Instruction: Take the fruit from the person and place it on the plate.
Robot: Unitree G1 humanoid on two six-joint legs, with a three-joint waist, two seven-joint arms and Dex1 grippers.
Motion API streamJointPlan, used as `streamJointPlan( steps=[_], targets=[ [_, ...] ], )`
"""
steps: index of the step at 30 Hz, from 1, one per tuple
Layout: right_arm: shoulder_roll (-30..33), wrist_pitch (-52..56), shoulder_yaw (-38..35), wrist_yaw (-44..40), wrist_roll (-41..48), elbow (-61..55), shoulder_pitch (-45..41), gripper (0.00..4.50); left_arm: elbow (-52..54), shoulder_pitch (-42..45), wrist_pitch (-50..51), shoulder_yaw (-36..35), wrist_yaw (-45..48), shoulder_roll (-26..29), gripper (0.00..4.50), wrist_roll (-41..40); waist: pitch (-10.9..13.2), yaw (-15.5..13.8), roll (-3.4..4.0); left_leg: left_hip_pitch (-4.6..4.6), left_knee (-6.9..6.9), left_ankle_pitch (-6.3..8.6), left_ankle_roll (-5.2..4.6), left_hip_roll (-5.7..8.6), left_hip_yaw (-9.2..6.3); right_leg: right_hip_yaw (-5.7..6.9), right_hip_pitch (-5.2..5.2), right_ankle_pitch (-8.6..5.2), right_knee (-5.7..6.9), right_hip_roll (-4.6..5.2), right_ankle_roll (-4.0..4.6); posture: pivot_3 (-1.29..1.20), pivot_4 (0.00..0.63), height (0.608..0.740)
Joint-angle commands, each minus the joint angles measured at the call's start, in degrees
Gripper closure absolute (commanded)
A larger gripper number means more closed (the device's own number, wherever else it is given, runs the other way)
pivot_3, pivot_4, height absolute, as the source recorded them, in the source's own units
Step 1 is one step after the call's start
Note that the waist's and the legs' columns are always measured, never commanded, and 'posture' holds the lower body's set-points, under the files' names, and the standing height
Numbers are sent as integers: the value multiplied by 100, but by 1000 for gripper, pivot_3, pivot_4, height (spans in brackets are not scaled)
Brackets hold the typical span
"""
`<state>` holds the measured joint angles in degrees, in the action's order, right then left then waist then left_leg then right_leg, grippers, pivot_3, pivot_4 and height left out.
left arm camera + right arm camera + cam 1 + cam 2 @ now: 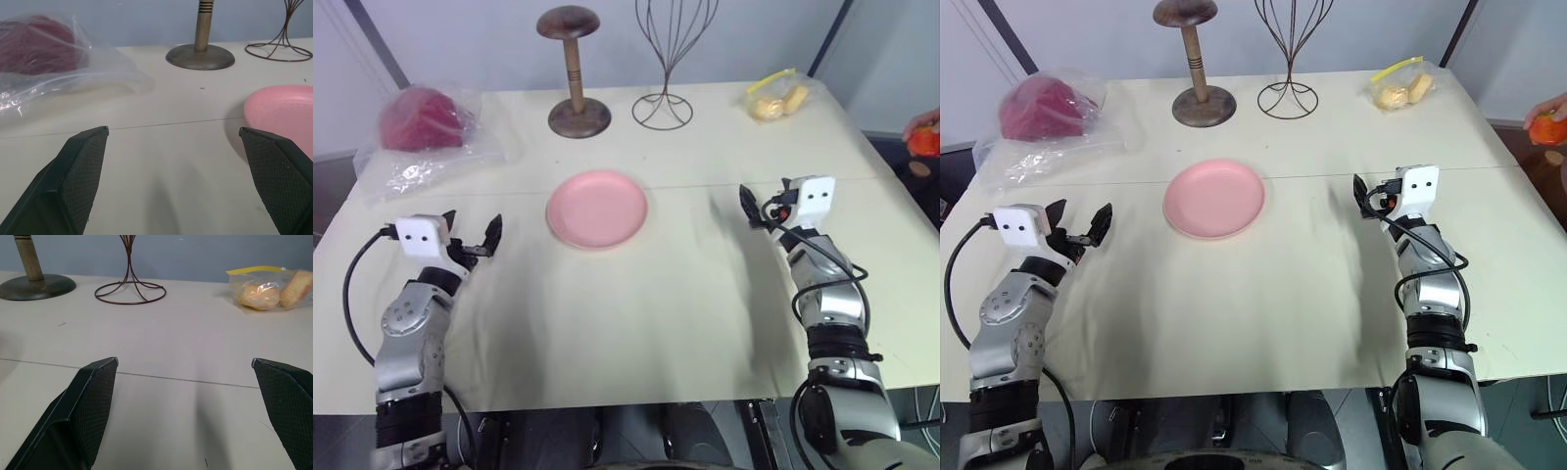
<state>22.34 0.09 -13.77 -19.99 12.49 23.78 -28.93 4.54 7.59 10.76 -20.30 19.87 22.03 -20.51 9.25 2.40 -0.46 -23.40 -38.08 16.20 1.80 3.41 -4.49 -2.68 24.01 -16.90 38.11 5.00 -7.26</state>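
Between both grippers' spread, empty jaws lies bare table; left gripper (470, 238) and right gripper (1378, 199) flank the empty plate (597, 209); the fruit (1549, 128) sits in the person's hand (1547, 110) at the far right edge; handover and placing both remain.

Both head views look forward and down over the surface (636, 323), sharing the pink plate (597, 209) at centre. Each wrist view sits low, facing level past its fingers (80, 171) toward the wooden stand (34, 281) beyond the plate.
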Motion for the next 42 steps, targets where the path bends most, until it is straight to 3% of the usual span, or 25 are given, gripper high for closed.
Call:
streamJointPlan(
  steps=[1, 42],
  targets=[
    [5, -162, -40, 15, 11, -92, -95, 28, 124, 58, -70, -54, 65, 113, 0, -31, 0, 0, 0, 0, 0, 0, 0, 0, 0, 0, 0, 0, 0, 0, 0, 0, 150, 740],
    [45, -230, -41, -14, -6, 15, -199, 28, -20, 154, -268, -57, 70, 77, 0, -83, 0, 2, 0, 0, -1, 0, 0, 0, 0, 0, 0, 0, 1, 0, 0, 0, 150, 740]
  ],
)
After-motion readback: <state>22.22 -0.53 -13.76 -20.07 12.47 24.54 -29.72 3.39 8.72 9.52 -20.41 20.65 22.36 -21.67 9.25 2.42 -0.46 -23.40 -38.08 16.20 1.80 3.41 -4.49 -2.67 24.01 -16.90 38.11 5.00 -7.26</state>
